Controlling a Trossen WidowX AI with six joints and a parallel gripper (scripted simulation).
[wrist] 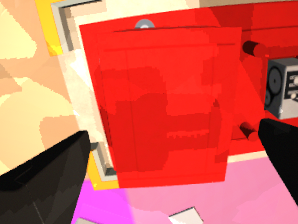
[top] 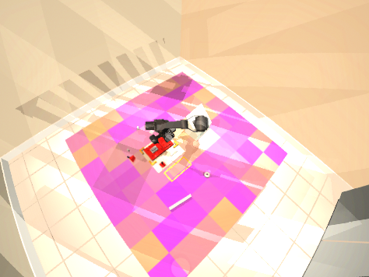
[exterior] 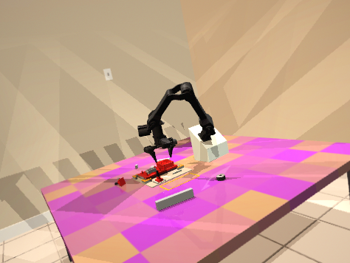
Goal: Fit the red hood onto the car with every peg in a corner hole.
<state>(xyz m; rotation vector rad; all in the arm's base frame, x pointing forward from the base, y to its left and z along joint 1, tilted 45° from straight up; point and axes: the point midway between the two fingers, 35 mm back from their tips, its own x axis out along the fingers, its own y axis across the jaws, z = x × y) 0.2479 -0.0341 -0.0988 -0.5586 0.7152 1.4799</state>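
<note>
A flat-topped red shell, which looks like the hood, lies over one end of the red chassis; no corner holes show, and I cannot tell how it rests. The engine block is uncovered beside it. Two red pegs stand between shell and engine, an upper peg and a lower peg; the other two are out of the wrist view. My gripper is open and empty above the shell, one finger beyond its outer end, the other near the engine.
The pale jig board has yellow corners. A small red piece stands on it. A red and dark piece, a yellow outline, a pale bar and a round part are nearby.
</note>
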